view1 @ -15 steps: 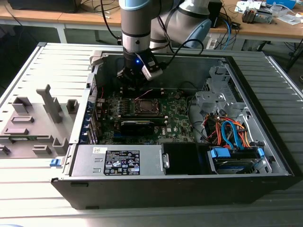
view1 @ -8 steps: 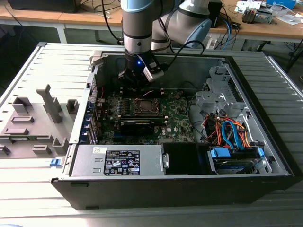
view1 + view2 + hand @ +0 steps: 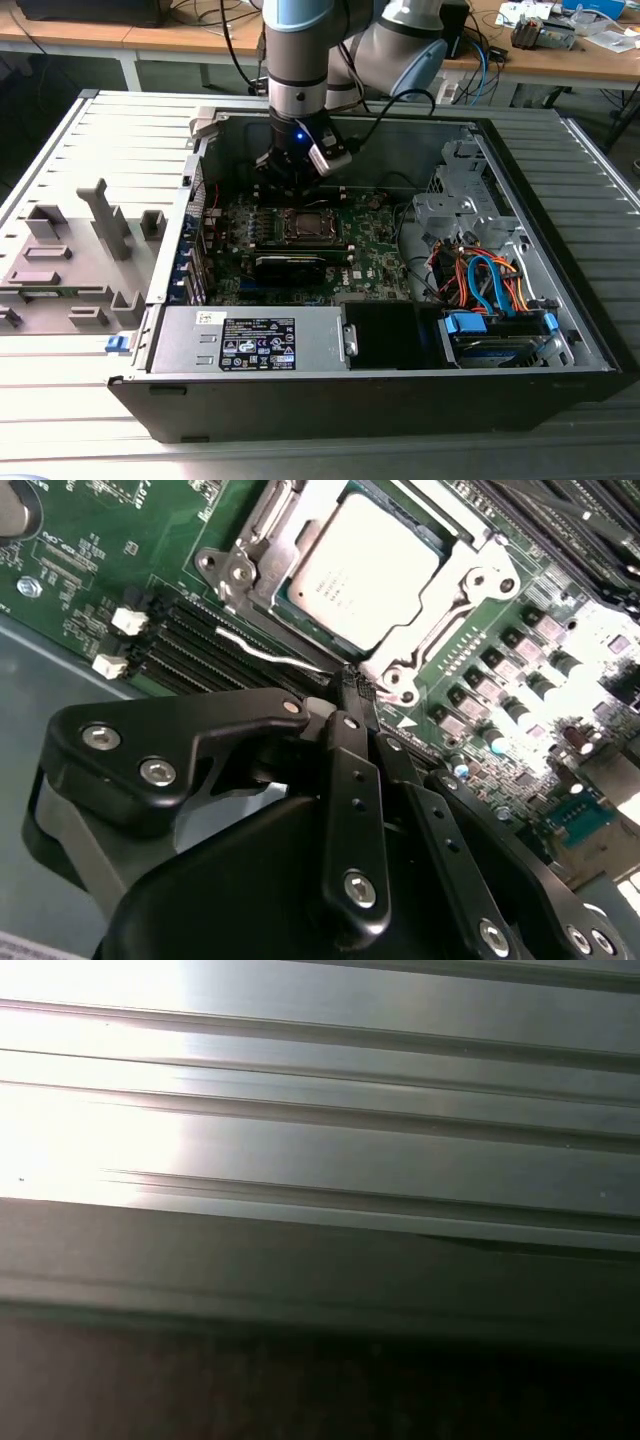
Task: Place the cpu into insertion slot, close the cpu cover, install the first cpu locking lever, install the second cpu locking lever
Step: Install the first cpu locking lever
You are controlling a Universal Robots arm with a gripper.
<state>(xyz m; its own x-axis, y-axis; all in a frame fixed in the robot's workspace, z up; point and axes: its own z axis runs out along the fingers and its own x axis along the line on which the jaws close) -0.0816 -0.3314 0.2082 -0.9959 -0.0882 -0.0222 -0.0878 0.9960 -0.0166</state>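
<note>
The cpu [image 3: 365, 565], a silver-grey square, sits seated in the insertion slot [image 3: 262, 588] on the green motherboard [image 3: 95, 560], with the cpu cover [image 3: 455, 595] closed down around its edges. Just beside the socket's corner, the black gripper [image 3: 352, 692] has its fingertips pressed together on a thin wire locking lever [image 3: 265, 652]. In the exterior view, the arm [image 3: 300, 60] reaches down into the open computer case [image 3: 560, 300], which rests on a ribbed metal table [image 3: 60, 400].

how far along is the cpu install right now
Done: the cpu sits in the insertion slot with the cpu cover down over its edges. In hand: the shut pincer is at the cover's corner by a thin wire lever. Whether either lever is latched can't be told.
</note>
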